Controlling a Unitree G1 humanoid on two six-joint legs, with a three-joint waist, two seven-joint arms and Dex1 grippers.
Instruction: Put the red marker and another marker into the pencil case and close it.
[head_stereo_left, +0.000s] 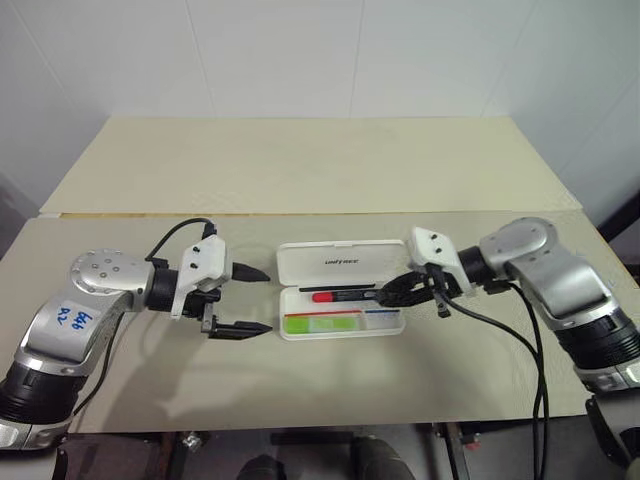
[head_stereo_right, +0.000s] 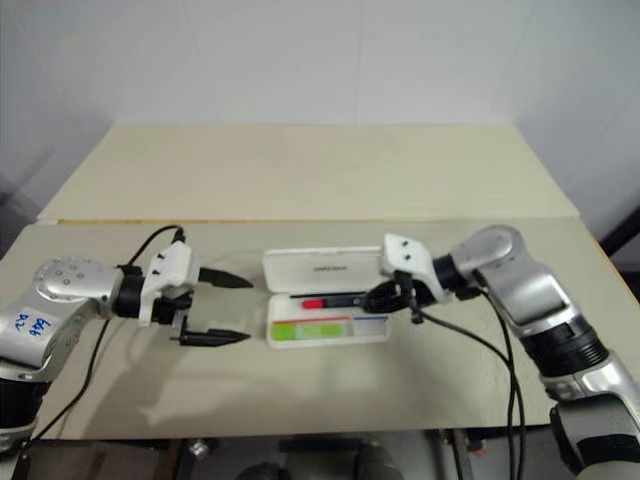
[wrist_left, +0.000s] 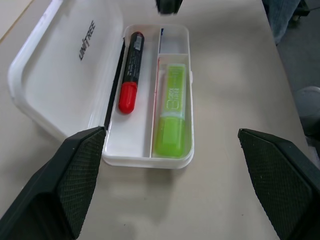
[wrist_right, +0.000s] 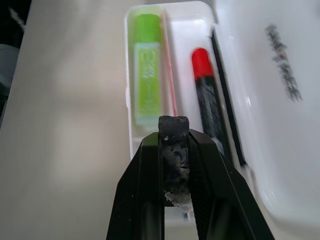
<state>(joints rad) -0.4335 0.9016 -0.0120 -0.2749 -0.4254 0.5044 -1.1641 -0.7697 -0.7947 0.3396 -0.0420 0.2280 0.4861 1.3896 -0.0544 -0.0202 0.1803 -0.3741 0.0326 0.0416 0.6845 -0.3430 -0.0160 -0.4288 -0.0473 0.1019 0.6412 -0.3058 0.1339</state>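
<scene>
Nearest, at the table's front: left gripper (head_stereo_left: 243, 300) with fingers wide apart and empty, at 9 o'clock from the pencil case (head_stereo_left: 340, 263). Right gripper (head_stereo_left: 392, 292) pinched on a small dark block, over the case's 3 o'clock end. Red marker (wrist_left: 131, 71) and green marker (wrist_left: 172, 112) already inside, side by side. Lid open toward 12 o'clock. Placing the block likely in hand; next, probably lower it into the case's 3 o'clock end.

White case (head_stereo_left: 340, 262), lime-green marker (wrist_left: 172, 112)
</scene>
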